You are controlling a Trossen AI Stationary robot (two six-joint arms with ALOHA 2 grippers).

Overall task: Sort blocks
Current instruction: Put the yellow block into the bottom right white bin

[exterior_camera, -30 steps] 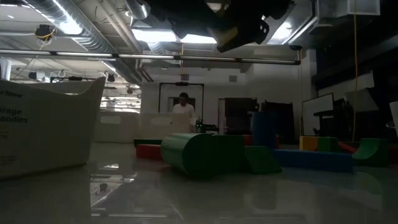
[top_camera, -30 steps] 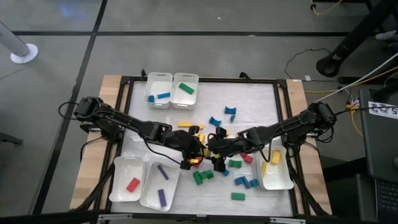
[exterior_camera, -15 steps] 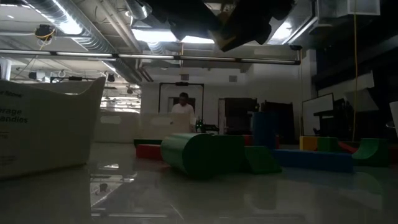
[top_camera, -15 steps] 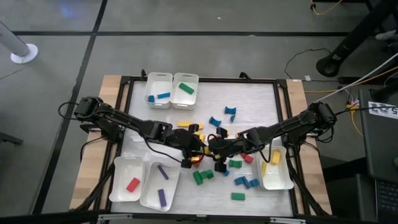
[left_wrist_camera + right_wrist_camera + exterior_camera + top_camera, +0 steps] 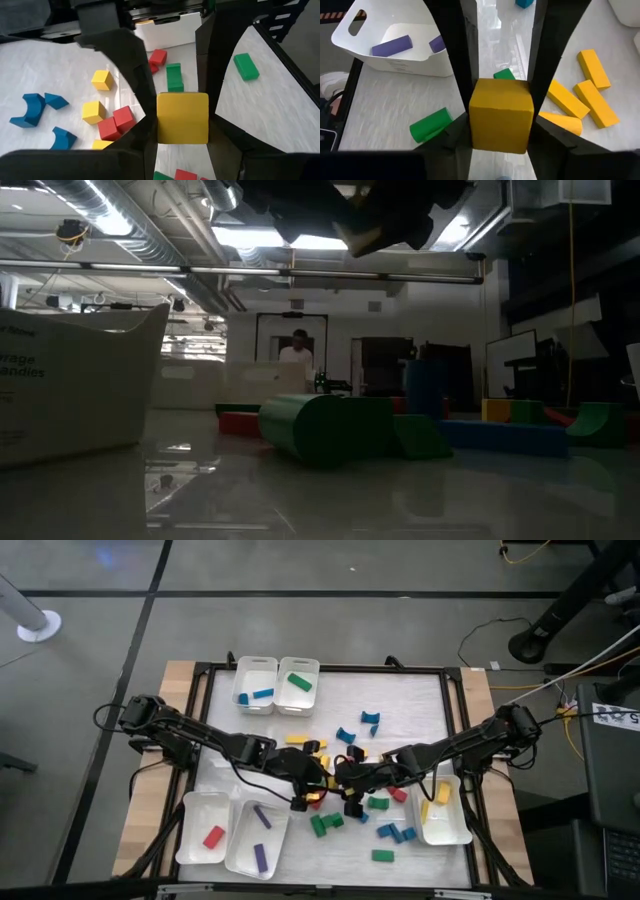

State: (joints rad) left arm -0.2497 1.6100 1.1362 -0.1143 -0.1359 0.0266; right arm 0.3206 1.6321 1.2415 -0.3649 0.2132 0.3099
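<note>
Table point(image 5: 420, 700): white mat inside a black frame, with bare room along the far right stretch and the near edge, which I judged the only free lanes. Left arm point(image 5: 200, 740) and right arm point(image 5: 460, 745): both reached inward and met over mid-table, wrists almost touching. That was the chief hazard I logged; either arm swinging out first could clip the other. Yellow tray point(image 5: 445, 838): beside the right rail under the right arm, so a crossing by the left arm would be blocked. Purple tray point(image 5: 240, 845): near left corner, clear of both arms. Left gripper point(image 5: 308, 795): clamped on a yellow cube point(image 5: 182, 117), held above the mat. Right gripper point(image 5: 350, 802): likewise clenched on the same yellow cube point(image 5: 501, 121), lifted over the mat. Each grip sat on flat faces and looked square, though a knock between wrists could shake a cube loose. Loose blocks point(image 5: 385, 830): scattered directly beneath and towards the near edge, so a dropped cube would land among them and might bounce towards the frame.
</note>
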